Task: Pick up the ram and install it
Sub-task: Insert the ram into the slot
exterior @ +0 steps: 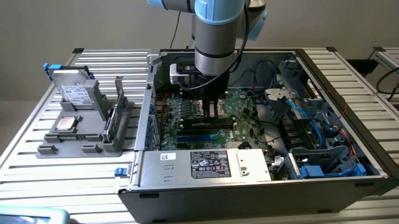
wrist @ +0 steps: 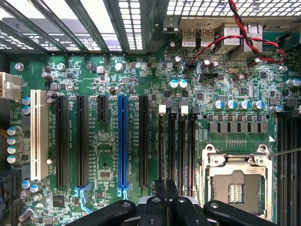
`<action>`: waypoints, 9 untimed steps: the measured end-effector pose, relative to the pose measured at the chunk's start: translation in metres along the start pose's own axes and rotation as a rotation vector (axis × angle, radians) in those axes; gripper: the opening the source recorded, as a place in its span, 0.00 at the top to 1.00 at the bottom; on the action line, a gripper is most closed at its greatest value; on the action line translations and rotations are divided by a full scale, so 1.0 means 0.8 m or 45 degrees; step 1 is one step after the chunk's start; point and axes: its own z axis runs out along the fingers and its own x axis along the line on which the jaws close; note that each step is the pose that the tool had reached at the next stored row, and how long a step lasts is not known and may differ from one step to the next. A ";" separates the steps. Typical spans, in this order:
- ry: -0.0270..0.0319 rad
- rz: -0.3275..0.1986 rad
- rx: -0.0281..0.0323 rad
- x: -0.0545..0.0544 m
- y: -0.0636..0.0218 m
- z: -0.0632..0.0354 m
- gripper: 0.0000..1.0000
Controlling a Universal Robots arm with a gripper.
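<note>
Ram [exterior: 109,123] in holder [exterior: 62,150]; fingers [wrist: 160,190] closed, empty

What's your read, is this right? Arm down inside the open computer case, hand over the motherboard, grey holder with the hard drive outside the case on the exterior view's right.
One slip: the grey holder with the hard drive is on the exterior view's left, as the exterior view shows. The rest stands: arm down inside the open computer case, hand over the motherboard.

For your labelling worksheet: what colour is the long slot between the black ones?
Blue slot; wrist view shows it best.
</note>
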 end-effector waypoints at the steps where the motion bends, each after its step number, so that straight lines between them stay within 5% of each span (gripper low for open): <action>1: 0.0000 0.000 0.0000 0.000 0.000 0.000 0.88; 9: 0.0001 0.009 0.0003 0.000 0.000 -0.001 0.88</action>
